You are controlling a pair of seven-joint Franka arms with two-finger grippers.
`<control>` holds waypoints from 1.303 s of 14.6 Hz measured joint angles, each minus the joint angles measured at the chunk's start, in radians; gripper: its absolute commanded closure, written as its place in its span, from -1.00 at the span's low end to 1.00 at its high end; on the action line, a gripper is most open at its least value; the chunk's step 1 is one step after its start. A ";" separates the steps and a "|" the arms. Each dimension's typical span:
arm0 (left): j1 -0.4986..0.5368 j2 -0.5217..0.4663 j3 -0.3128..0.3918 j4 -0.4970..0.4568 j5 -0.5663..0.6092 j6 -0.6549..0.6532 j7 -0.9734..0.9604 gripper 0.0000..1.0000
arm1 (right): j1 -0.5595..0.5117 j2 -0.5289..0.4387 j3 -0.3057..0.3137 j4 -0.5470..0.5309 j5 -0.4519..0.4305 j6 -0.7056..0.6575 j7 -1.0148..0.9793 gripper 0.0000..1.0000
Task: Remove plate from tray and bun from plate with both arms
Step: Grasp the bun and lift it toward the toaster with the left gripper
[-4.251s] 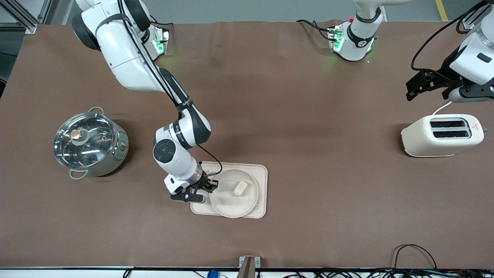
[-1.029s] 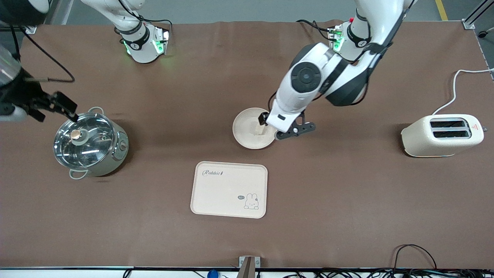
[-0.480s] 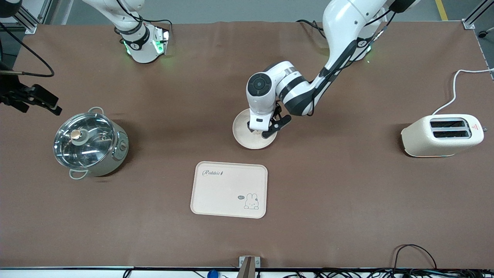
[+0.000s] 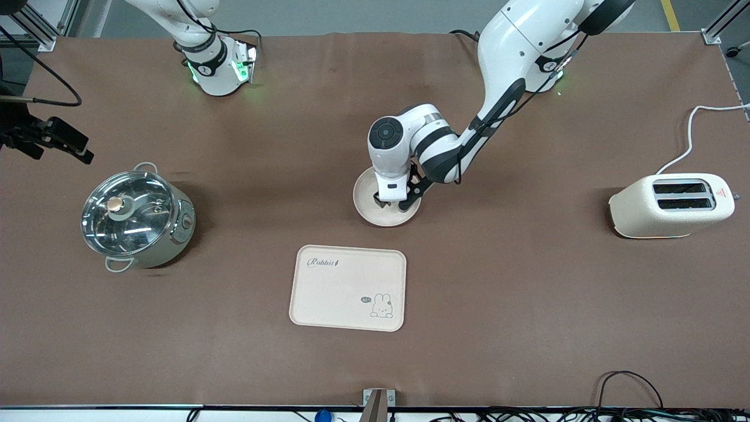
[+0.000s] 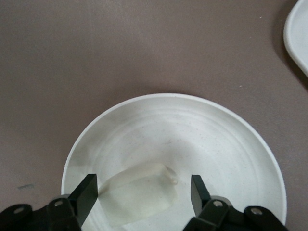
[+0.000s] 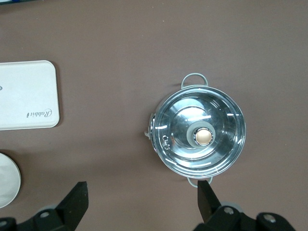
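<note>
The plate (image 4: 375, 215) lies on the brown table, farther from the front camera than the tray. My left gripper (image 4: 393, 203) is low over the plate. In the left wrist view it (image 5: 143, 187) is open, with the bun (image 5: 137, 198) lying on the plate (image 5: 192, 130) between its fingers. One finger (image 5: 86, 192) is right beside the bun; the other stands apart from it. In the front view the gripper hides the bun. My right gripper (image 4: 67, 146) is up in the air by the pot at the right arm's end, open and empty (image 6: 142, 192).
The cream tray with the rabbit drawing (image 4: 345, 287) lies bare, nearer the front camera than the plate; it also shows in the right wrist view (image 6: 26, 94). A steel pot with a glass lid (image 4: 135, 217) stands at the right arm's end. A white toaster (image 4: 674, 205) stands at the left arm's end.
The plate with the bun has gone from the tray to the table, farther from the front camera. The right arm withdrew to the pot's end. The left gripper came down over the bun.
</note>
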 measured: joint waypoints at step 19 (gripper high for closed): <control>0.070 -0.085 0.003 0.040 0.003 -0.101 0.088 0.61 | 0.014 -0.011 0.012 -0.021 0.006 0.035 -0.005 -1.00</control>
